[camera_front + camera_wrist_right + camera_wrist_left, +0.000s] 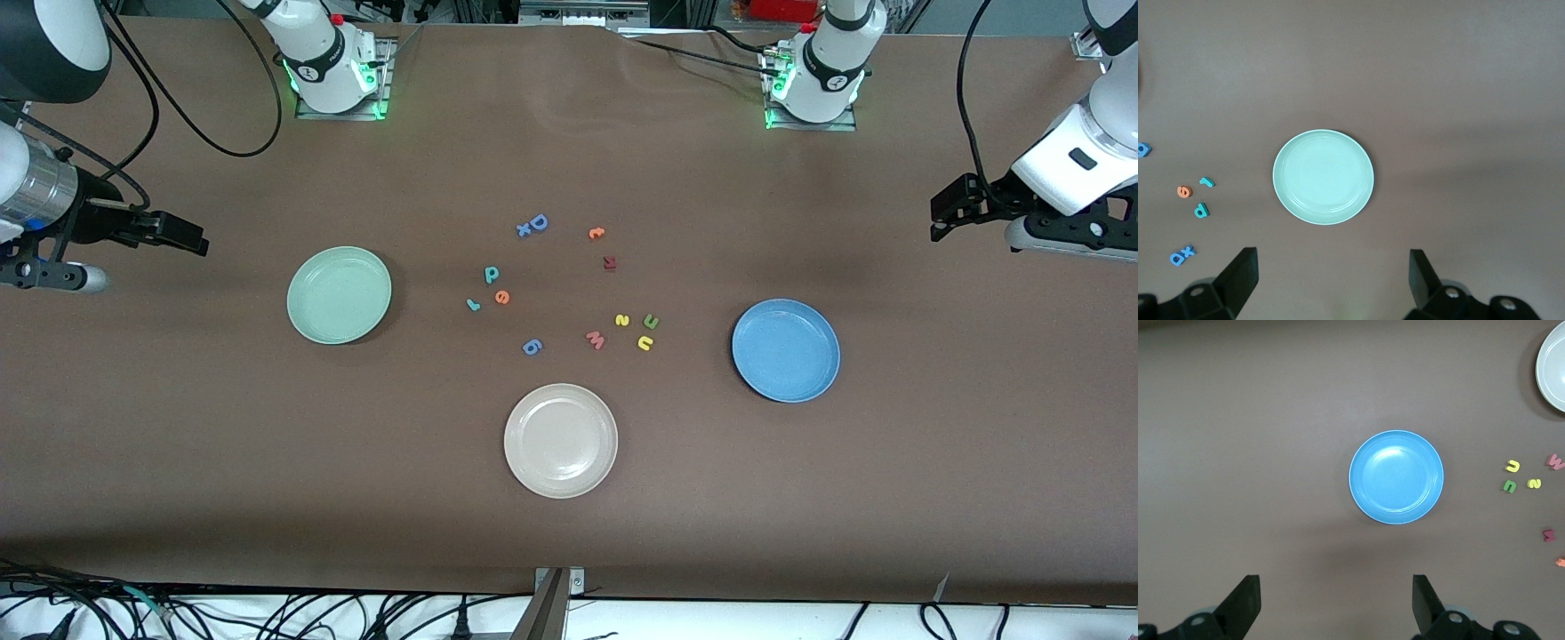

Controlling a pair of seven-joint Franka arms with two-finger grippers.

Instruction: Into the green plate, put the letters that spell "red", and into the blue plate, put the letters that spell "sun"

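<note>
We see both plates empty. The green plate [339, 294] lies beside the r, e, d letters [491, 287], toward the right arm's end; the blue plate [786, 349] beside the s, u, n letters [638, 330]. The left end effector [944, 216] and right end effector [187, 236] wait wide open, holding nothing, probably to keep the counter [569, 533] free.

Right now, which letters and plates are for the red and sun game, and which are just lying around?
For the game:
- teal r, orange e, teal d
- yellow s, green arch, yellow arch
- green plate
- blue plate

Just lying around:
- cream plate
- blue D and x
- blue g
- pink w
- dark red letter
- orange letter
</note>
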